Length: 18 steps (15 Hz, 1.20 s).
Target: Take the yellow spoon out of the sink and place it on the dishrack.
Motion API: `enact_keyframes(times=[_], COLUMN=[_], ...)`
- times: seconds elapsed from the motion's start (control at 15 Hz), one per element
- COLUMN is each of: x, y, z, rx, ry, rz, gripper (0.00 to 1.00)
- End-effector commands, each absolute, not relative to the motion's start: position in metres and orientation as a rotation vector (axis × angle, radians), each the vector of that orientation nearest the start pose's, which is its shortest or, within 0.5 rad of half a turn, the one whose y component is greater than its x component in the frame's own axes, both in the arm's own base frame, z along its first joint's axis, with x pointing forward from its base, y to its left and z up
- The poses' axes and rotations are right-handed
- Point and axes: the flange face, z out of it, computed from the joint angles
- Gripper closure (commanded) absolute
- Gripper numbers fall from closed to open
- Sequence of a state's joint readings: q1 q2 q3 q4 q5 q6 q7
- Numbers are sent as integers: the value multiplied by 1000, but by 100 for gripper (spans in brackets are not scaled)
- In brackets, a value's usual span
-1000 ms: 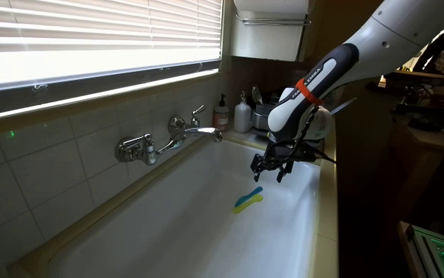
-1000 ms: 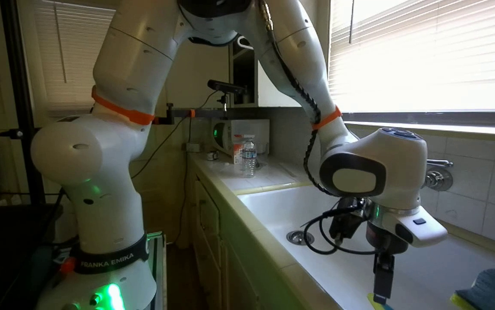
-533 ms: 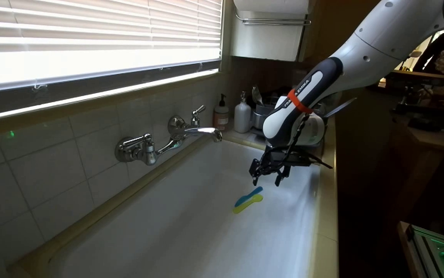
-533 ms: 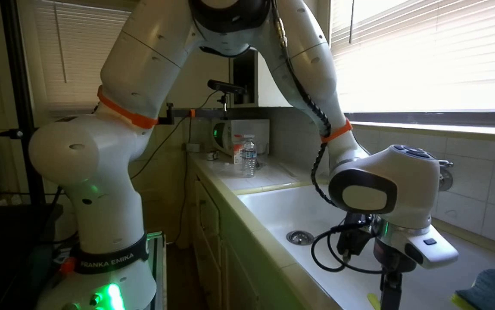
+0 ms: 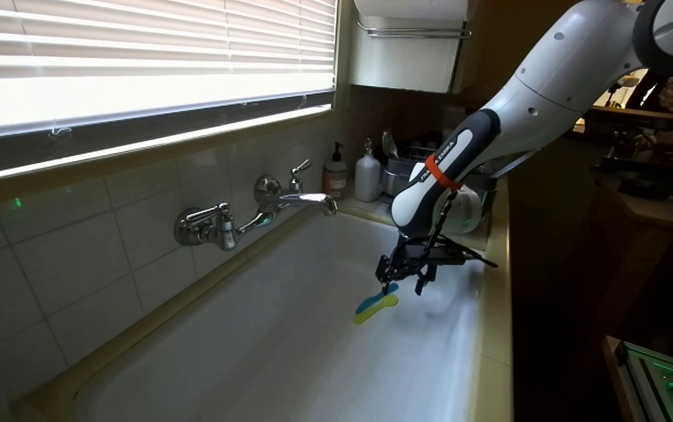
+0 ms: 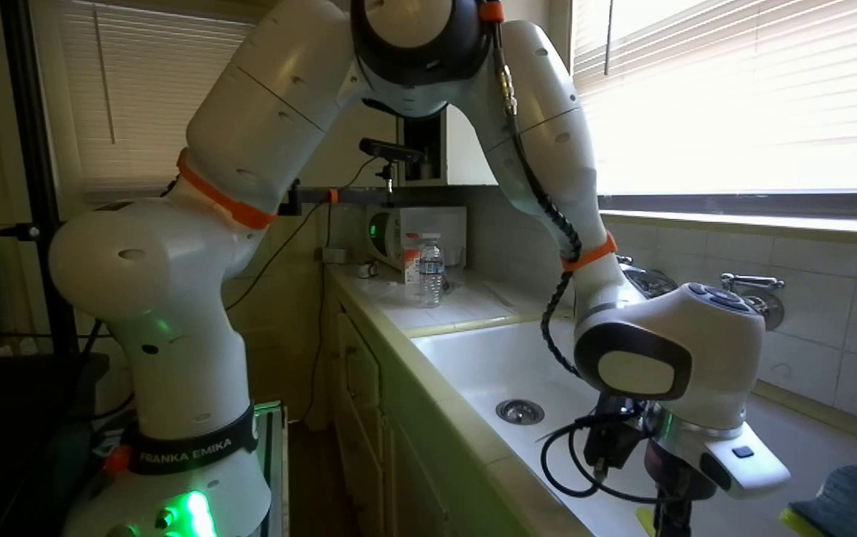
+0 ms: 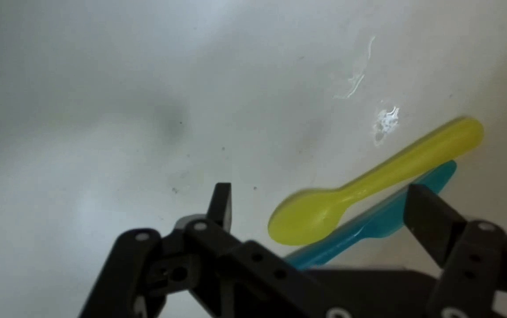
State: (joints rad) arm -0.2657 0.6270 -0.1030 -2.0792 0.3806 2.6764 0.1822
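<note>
Hanging over the sink [image 5: 266, 357], the gripper [image 5: 402, 291] is released: jaws spread, angular black fingers [image 7: 432, 216] pointing down. In the wrist view one finger overlaps the blue utensil [image 7: 377, 223]; can't tell if they touch. The spoon [image 7: 368, 183] lies on the sink floor, smooth yellow-green plastic, oval bowl, slim handle with a rounded end. In that view its bowl shows between the fingers, blue utensil right alongside. Sink is long, white, glossy. Round metal drain [image 6: 520, 412] and a blue-grey, soft-looking pad [image 6: 853, 503] with a yellow edge show in an exterior view. The arm [image 5: 553, 88]: smooth white shells, orange band [image 5: 441, 172], braided black cable [image 6: 547, 319]. Chrome tap [image 5: 304, 199] on glossy tiles [image 5: 67, 269]. Past the sink's end, in an exterior view: two pump bottles [image 5: 367, 179], then the boxy dark dishrack [image 5: 398, 176], partly hidden by the arm.
</note>
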Motion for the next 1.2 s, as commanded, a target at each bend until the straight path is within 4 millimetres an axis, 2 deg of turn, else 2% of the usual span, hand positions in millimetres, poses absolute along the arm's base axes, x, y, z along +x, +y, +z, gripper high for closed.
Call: enact_keyframes(times=[0.0, 0.33, 0.4, 0.47, 0.53, 0.73, 1.13], x=[542, 556, 559, 561, 563, 567, 572], y=[-222, -221, -221, -221, -220, -219, -216], z=[101, 93, 92, 92, 90, 87, 81], rx=[-2724, -2718, -2715, -2713, -2713, -2709, -2658], ry=[1301, 1297, 1297, 1299, 1299, 1315, 1424], rz=[71, 110, 119, 126, 134, 154, 167], gripper=[0, 1, 15, 16, 6, 0, 0])
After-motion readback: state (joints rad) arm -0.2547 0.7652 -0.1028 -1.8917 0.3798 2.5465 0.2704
